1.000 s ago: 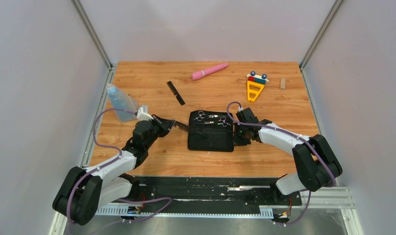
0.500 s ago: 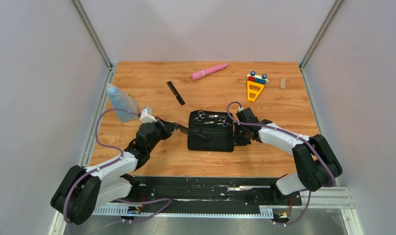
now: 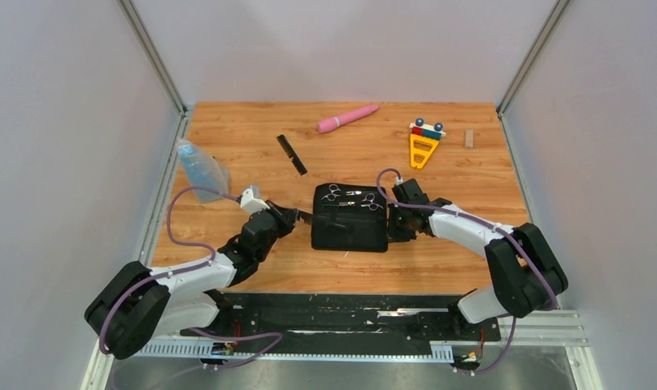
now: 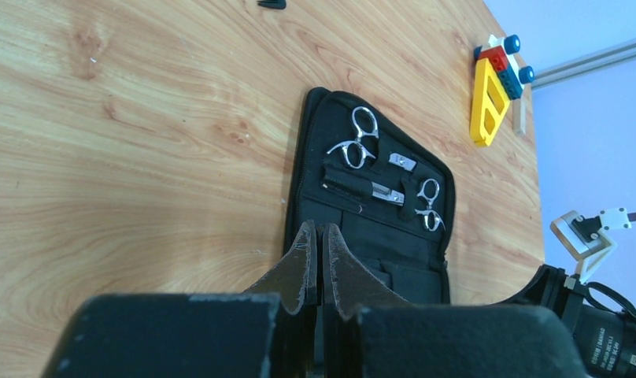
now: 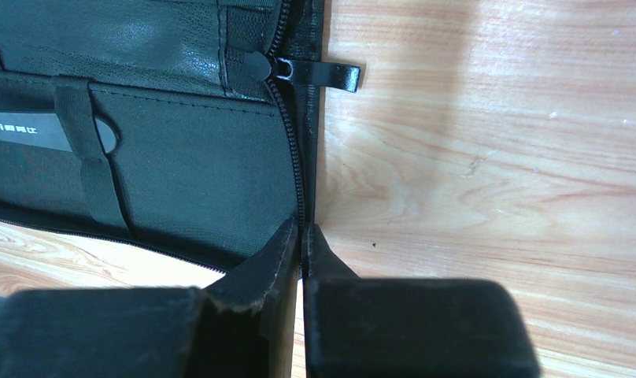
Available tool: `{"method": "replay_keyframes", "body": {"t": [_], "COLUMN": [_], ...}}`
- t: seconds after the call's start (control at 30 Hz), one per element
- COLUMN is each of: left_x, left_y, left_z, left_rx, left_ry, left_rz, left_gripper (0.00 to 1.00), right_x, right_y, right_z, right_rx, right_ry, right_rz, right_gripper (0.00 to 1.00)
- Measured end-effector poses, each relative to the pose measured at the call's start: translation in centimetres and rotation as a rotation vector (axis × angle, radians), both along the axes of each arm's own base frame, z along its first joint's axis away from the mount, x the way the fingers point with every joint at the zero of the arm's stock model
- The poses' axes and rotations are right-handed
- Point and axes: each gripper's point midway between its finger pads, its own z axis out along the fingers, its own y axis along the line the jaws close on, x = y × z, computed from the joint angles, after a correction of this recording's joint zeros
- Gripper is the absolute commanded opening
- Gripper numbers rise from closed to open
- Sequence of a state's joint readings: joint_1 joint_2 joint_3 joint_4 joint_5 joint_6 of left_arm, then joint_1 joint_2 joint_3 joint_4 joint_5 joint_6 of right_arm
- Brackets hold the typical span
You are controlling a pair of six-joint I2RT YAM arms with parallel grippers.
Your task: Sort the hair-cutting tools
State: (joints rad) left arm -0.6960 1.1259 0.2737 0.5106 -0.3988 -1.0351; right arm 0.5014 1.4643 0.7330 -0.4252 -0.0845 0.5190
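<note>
- The left gripper [image 4: 319, 240] has its jaws nearly together, pinching a black comb [image 3: 304, 216] just left of the case in the top view.
- The right gripper [image 5: 301, 244] is clamped on the zip edge of the black case [image 3: 350, 231].
- The larger scissors [image 4: 358, 138] and the smaller scissors [image 4: 429, 206] lie inside the case's upper half.
- The second comb [image 3: 291, 154] lies on the table, upper left of the case.

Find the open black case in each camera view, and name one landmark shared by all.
Top view: case at the table's centre.
Left wrist: case right of centre, scissors inside.
Right wrist: case fills the upper left.
Shared landmark: the wooden table.
</note>
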Motion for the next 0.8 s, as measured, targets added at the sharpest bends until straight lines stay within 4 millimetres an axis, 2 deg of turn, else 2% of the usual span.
{"method": "replay_keyframes", "body": {"t": [0.17, 0.3, 0.43, 0.6, 0.67, 0.77, 0.8], "left_x": [0.0, -0.6, -0.9, -0.4, -0.1, 0.0, -0.2], "left_y": [-1.2, -3.4, -5.8, -6.8, -7.1, -7.3, -7.3], "left_z": [-1.3, -3.0, -3.4, -4.6, -5.0, -5.4, -5.7], "left_rx": [0.021, 0.040, 0.059, 0.117, 0.138, 0.167, 0.178], "left_ry": [0.036, 0.083, 0.096, 0.116, 0.123, 0.130, 0.136], "left_rz": [-0.012, -0.068, -0.126, -0.144, -0.147, -0.152, -0.158], "left_gripper": [0.02, 0.11, 0.21, 0.25, 0.33, 0.55, 0.59], "right_x": [0.0, 0.0, 0.0, 0.0, 0.0, 0.0, 0.0], "right_y": [0.0, 0.0, 0.0, 0.1, 0.1, 0.1, 0.0], "right_z": [0.0, 0.0, 0.0, 0.0, 0.0, 0.0, 0.1], "right_rx": [0.003, 0.003, 0.003, 0.005, 0.005, 0.005, 0.006], "right_ry": [0.001, 0.001, 0.000, 0.000, 0.000, -0.002, -0.003], "right_rz": [0.000, 0.000, 0.001, 0.001, 0.001, 0.001, 0.001], "right_gripper": [0.01, 0.01, 0.01, 0.01, 0.01, 0.02, 0.02]}}
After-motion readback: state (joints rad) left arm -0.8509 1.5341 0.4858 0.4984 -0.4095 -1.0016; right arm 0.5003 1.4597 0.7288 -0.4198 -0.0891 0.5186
